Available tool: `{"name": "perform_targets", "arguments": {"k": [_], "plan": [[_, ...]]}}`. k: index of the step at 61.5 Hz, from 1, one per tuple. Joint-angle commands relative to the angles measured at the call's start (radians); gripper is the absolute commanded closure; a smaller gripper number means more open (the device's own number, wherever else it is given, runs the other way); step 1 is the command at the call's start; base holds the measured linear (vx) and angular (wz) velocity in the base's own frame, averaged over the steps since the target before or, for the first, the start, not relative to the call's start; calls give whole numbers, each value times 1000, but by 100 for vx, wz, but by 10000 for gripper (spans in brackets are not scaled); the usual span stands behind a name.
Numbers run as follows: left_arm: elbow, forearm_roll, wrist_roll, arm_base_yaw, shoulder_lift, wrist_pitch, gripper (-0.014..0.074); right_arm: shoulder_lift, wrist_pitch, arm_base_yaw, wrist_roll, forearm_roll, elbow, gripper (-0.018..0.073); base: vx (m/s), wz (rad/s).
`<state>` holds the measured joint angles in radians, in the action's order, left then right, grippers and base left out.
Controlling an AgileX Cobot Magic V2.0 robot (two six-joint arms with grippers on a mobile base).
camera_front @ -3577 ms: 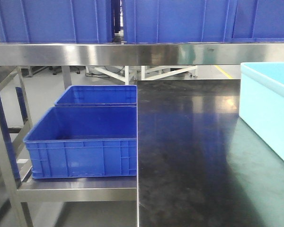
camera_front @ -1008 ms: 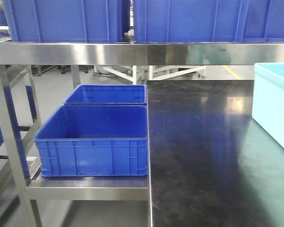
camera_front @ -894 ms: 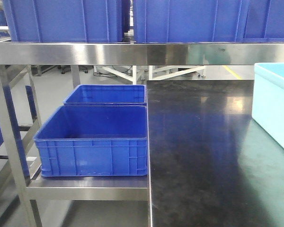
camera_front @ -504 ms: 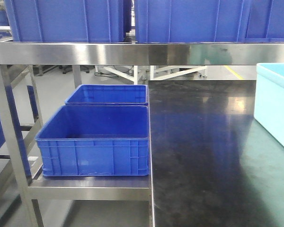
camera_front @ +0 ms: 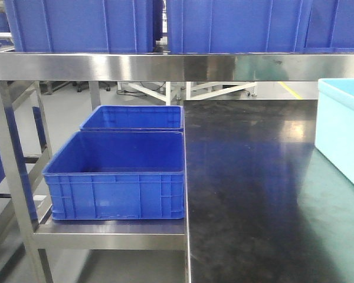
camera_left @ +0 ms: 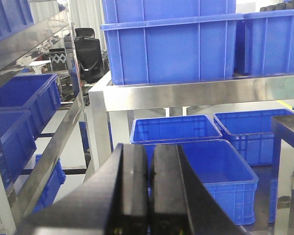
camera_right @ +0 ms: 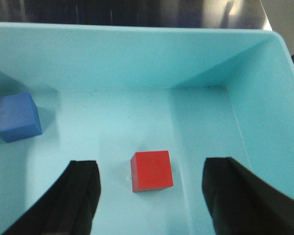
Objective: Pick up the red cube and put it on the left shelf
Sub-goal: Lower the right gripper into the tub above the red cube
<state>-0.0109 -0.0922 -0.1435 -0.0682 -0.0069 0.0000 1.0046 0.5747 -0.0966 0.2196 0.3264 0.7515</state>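
Right gripper (camera_right: 152, 164) fingers (camera_right: 83, 196) stand wide apart, holding nothing; the red cube (camera_right: 152, 171) lies between them on the floor of the pale blue tub (camera_right: 137, 54), with 1 finger at its 9 o'clock and 1 at its 3 o'clock; its faces sit nearly square to them, with no long axis; a blue cube (camera_right: 15, 116) lies well apart at 10 o'clock. Left gripper (camera_left: 149, 196) fingers are pressed together, empty; the right arm is judged nearer; the left shelf (camera_front: 106, 66) awaits.

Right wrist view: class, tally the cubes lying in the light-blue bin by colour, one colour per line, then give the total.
Red cube: 1
Blue cube: 1
Total cubes in view in the light-blue bin: 2
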Motion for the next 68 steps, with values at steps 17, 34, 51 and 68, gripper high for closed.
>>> {"name": "perform_targets", "arguments": {"k": [17, 34, 51, 68], "plan": [[-22, -6, -1, -3, 7, -83, 491, -1, -72, -5, 8, 22, 53, 8, 0, 0], [-22, -6, -1, -3, 7, -83, 491, 110, 28, -5, 8, 22, 161, 8, 0, 0], [-22, -6, -1, -3, 7, -83, 491, 195, 10, -26, 8, 13, 202, 8, 0, 0], [-22, -6, -1, -3, 7, -83, 491, 212, 1, -104, 8, -6, 202, 8, 0, 0]]}}
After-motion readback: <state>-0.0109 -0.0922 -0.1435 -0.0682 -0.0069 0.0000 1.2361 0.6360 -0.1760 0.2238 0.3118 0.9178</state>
